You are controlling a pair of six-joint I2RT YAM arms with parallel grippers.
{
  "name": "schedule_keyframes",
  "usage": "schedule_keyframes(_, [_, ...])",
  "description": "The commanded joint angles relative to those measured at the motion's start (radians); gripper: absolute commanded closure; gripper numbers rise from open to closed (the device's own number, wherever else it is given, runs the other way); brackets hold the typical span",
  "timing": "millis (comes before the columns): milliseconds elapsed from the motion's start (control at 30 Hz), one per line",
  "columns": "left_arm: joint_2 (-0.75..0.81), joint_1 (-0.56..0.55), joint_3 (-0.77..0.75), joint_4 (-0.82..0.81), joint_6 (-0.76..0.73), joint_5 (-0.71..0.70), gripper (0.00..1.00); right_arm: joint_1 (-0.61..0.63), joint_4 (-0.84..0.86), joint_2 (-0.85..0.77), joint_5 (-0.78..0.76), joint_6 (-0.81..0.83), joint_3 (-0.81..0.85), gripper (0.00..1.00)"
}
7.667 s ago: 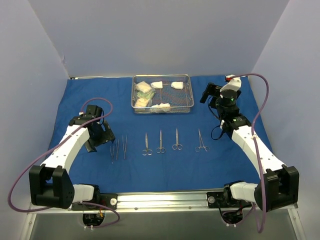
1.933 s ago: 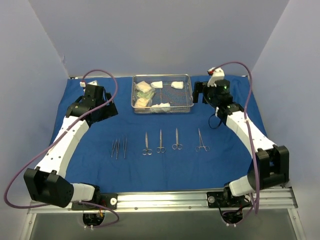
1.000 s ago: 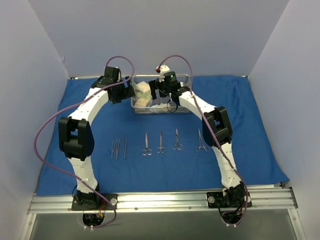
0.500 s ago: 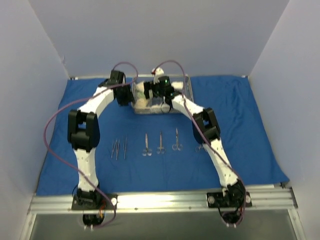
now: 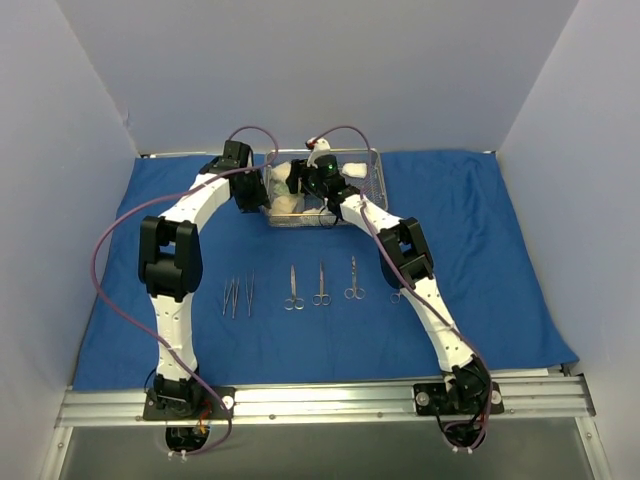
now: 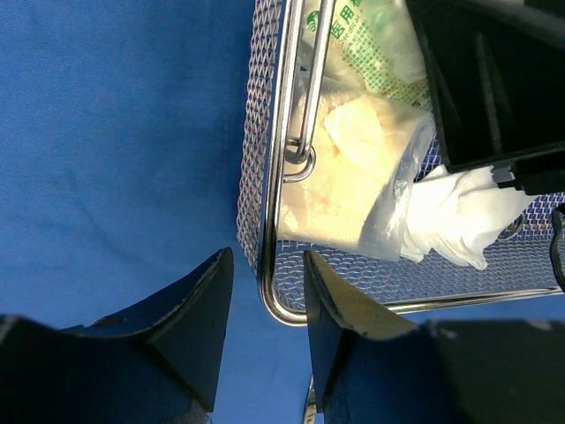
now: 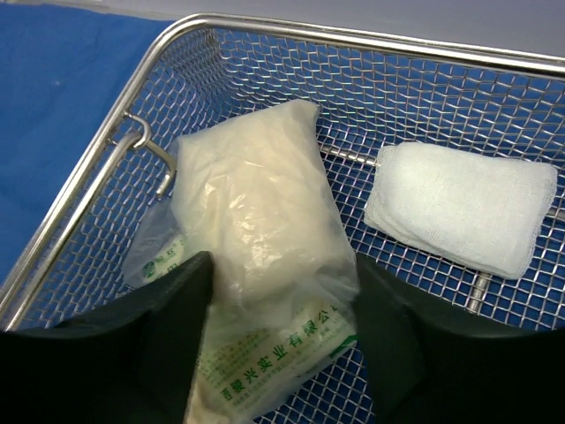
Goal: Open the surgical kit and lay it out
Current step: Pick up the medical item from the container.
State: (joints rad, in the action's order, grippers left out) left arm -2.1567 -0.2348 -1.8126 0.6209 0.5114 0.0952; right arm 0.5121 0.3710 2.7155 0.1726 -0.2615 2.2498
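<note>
The steel wire-mesh tray (image 5: pixel 381 180) stands at the back of the blue cloth (image 5: pixel 480 260). My left gripper (image 5: pixel 250 196) is open at the tray's left end. In the left wrist view the left gripper (image 6: pixel 267 256) straddles the tray's rim (image 6: pixel 274 221) near its front left corner without touching it. My right gripper (image 5: pixel 300 186) is open inside the tray. In the right wrist view the right gripper (image 7: pixel 282 265) has its fingers on either side of a clear packet (image 7: pixel 256 221). A white gauze pad (image 7: pixel 463 216) lies beside the packet.
Tweezers (image 5: pixel 237 297), scissors (image 5: pixel 293 288) and further scissors (image 5: pixel 321 285) (image 5: pixel 354 278) lie in a row on the cloth. Forceps (image 5: pixel 400 296) are partly under the right arm. More packets (image 6: pixel 353 177) and gauze (image 6: pixel 459 216) lie in the tray. Grey walls close three sides.
Both arms have swung in from the sides to the tray's left end. In the last half second the right gripper has hardly moved over the packet.
</note>
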Motion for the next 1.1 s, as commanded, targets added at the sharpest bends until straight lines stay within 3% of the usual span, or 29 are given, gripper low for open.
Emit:
schedule_keyframes(0, [-0.005,-0.005,-0.040,-0.003,-0.010,0.009,0.54,0.012,0.068,0.003,0.016,-0.053,0.036,0.46])
schedule_keyframes(33, [-0.003,-0.005,-0.037,-0.003,-0.008,0.009,0.54,0.014,0.068,-0.002,0.013,-0.051,0.031,0.56])
schedule_keyframes(133, [0.000,-0.005,-0.034,-0.003,-0.007,-0.003,0.54,0.017,0.072,-0.026,-0.019,-0.041,0.008,0.73])
schedule_keyframes(200, [0.003,-0.005,-0.031,-0.010,-0.004,-0.006,0.57,0.019,0.068,-0.045,-0.028,-0.041,-0.002,0.78])
schedule_keyframes(333, [-0.012,-0.006,-0.043,-0.024,0.013,-0.048,0.66,0.020,0.054,-0.065,-0.038,-0.041,-0.010,1.00])
schedule_keyframes(567, [-0.037,-0.012,-0.073,-0.043,0.055,-0.086,0.87,0.019,0.065,-0.161,-0.079,-0.012,-0.084,1.00])
schedule_keyframes(633, [-0.041,-0.012,-0.076,-0.043,0.081,-0.112,0.97,0.019,0.065,-0.197,-0.084,0.001,-0.110,1.00])
schedule_keyframes(1067, [-0.020,-0.014,-0.071,-0.056,0.182,-0.203,0.98,0.011,0.108,-0.421,-0.111,0.091,-0.323,1.00])
